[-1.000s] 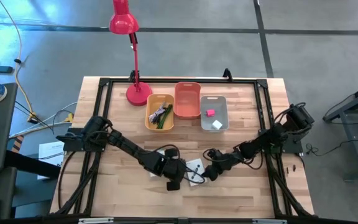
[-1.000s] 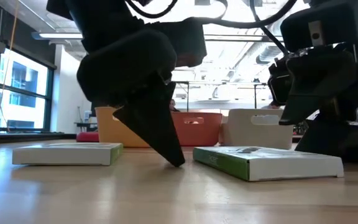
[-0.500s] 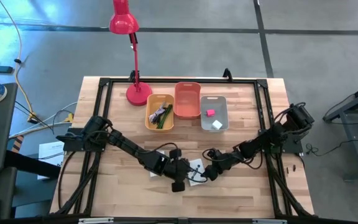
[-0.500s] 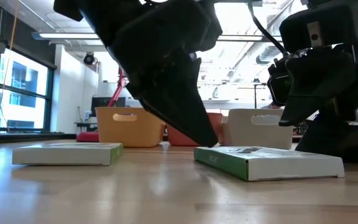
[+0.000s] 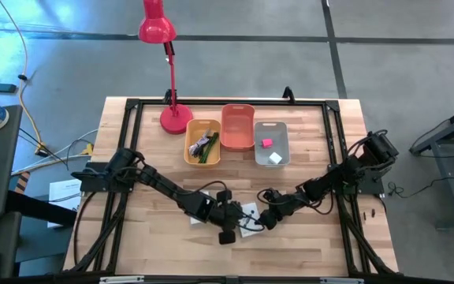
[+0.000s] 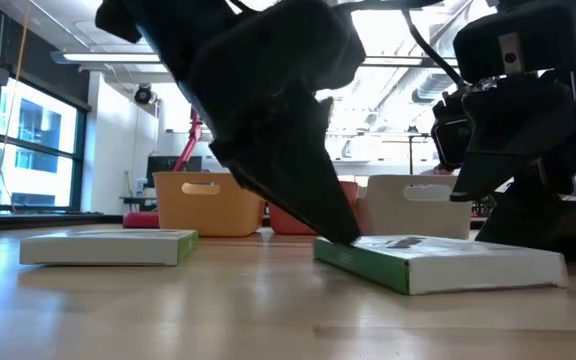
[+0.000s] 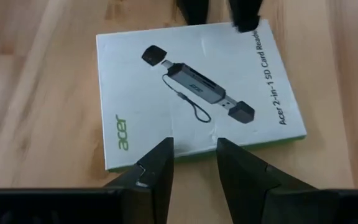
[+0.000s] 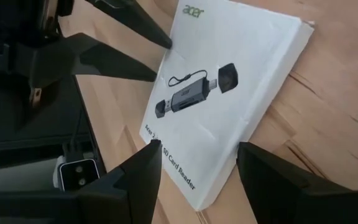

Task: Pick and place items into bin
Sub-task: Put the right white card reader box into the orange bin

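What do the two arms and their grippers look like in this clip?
Both arms are black, jointed, with thin black cables looped along them. The left gripper has two matte black, wedge-shaped fingers that taper to blunt tips. The right gripper has the same black tapered fingers. I see small pale parts on both arms.

Bright, even light; backlit low view

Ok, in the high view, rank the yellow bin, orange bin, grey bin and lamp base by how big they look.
Largest to smallest:
1. orange bin
2. yellow bin and grey bin, which look about alike, so I won't split them
3. lamp base
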You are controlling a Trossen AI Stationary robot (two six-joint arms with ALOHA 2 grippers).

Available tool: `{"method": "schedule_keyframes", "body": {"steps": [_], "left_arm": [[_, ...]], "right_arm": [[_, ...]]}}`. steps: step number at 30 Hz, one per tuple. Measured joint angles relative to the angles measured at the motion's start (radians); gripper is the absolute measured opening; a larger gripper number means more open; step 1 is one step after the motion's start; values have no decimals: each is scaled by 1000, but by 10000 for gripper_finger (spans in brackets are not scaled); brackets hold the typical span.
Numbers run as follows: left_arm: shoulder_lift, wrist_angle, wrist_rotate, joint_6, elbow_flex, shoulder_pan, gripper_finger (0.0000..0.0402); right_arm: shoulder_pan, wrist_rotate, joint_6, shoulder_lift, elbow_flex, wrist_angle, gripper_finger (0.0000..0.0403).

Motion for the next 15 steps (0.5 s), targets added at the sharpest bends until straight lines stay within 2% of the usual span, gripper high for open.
{"method": "schedule_keyframes", "body": {"steps": [11,15], "left_arm": [[16,-13,10,-21,2,-14,110],[16,-58,12,-21,2,-28,111]], "right_arm": [[0,7,-2,1,-2,38,199],[-2,8,18,1,1,-2,199]]}}
